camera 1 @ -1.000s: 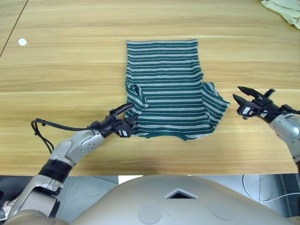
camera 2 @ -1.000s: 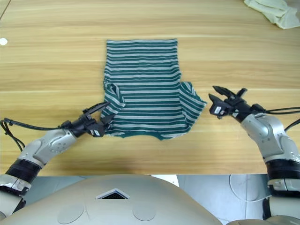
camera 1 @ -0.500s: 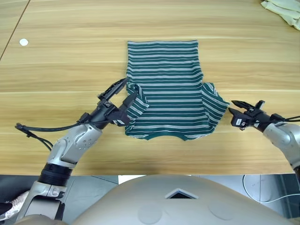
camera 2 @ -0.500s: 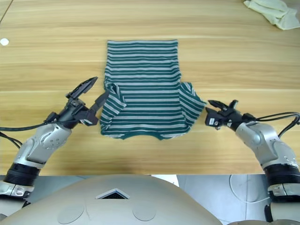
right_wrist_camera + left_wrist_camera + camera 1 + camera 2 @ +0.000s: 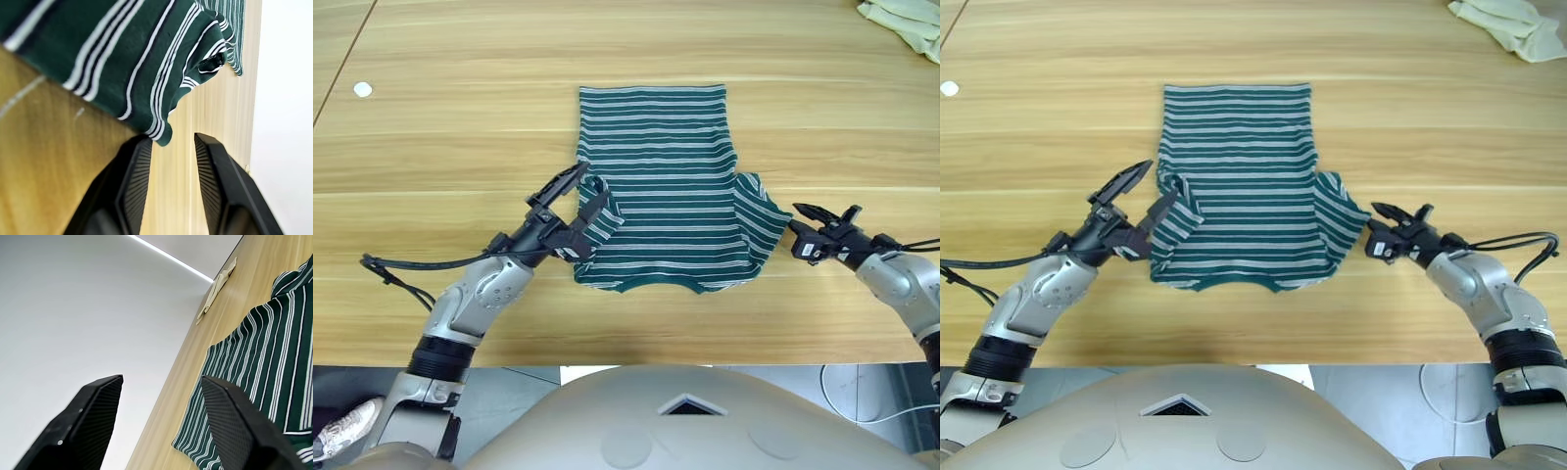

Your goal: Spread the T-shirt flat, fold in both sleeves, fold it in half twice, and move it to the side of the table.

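Head cam: the T-shirt is laid out in the middle of the table. The left gripper is held wide open right over the left sleeve, and the right gripper just off the right sleeve. A cream cloth is bunched at the far right corner, with a white dot far left.

Left wrist: the fingers are spread wide, nothing held.

Right wrist: the fingers are parted only narrowly, the sleeve corner just at their tips, not pinched.

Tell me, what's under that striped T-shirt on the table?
The wooden table shows all round the T-shirt, which lies flat on it. One sleeve is folded over on top. Anything beneath the cloth is covered, so I cannot see it.
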